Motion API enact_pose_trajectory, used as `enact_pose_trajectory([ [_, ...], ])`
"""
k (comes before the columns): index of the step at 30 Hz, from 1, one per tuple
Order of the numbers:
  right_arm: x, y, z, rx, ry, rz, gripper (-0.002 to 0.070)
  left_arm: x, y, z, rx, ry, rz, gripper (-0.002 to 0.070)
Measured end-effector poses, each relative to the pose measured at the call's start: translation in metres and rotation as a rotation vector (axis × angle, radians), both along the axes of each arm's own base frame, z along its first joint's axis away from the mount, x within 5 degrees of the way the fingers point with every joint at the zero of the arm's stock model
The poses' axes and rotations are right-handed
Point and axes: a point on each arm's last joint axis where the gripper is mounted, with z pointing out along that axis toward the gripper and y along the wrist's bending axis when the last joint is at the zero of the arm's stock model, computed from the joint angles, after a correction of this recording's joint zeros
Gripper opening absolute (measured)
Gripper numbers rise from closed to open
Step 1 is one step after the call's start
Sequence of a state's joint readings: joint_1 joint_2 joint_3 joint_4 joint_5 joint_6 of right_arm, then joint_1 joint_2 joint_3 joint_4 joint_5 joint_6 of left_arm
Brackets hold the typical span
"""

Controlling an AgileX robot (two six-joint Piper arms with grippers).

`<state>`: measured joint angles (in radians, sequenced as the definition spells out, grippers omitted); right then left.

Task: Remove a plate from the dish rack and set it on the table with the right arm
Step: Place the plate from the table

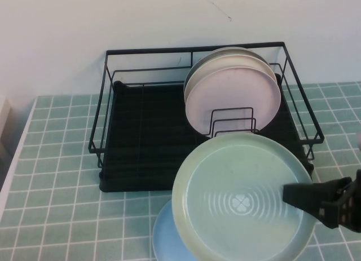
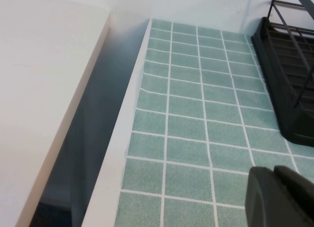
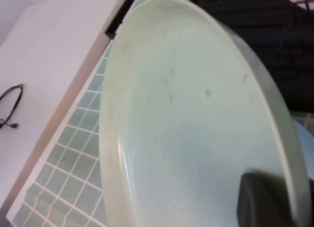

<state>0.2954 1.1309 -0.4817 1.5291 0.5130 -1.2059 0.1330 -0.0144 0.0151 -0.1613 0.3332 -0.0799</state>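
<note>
Right hand (image 1: 304, 202) comes in from the right edge of the high view, arm mostly cut off by the frame; its black fingers (image 1: 302, 198) are clamped on the right rim of the mint-green plate (image 1: 240, 199). In the right wrist view only one dark fingertip (image 3: 262, 200) shows over the plate (image 3: 191, 119); the other is hidden behind it.

Plate is out of the dish rack (image 1: 152, 137), in front of its front right corner, face up toward the camera and tilted. Round, pale mint, matte, shallow raised rim, faint concentric rings and a small clover mark at the centre. Can't tell if its low edge touches anything. It overlaps a light blue plate (image 1: 163, 238) that is mostly hidden under it and cut off at the bottom of the frame.

Rack sits on the tiled surface (image 1: 56, 176); a pale pink plate (image 1: 234, 97) stands upright in the dividers, with another pale rim behind it, hard to make out.

Left hand (image 2: 282, 197) shows only as a dark blurred piece in the left wrist view, over the surface (image 2: 196, 114) near the rack's corner (image 2: 289, 80); its fingers are together.
</note>
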Motion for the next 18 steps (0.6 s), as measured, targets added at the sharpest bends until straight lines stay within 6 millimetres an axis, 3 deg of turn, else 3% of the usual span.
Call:
enact_pose_trajectory([
  [7, 0.018, 0.006, -0.026, 0.037, 0.124, -0.045, 0.0103, 0.000, 0.000, 0.000, 0.000, 0.000, 0.000, -0.0003],
  [18, 0.037, 0.032, -0.063, 0.028, 0.255, 0.097, 0.0103, 0.000, 0.000, 0.000, 0.000, 0.000, 0.000, -0.0003],
])
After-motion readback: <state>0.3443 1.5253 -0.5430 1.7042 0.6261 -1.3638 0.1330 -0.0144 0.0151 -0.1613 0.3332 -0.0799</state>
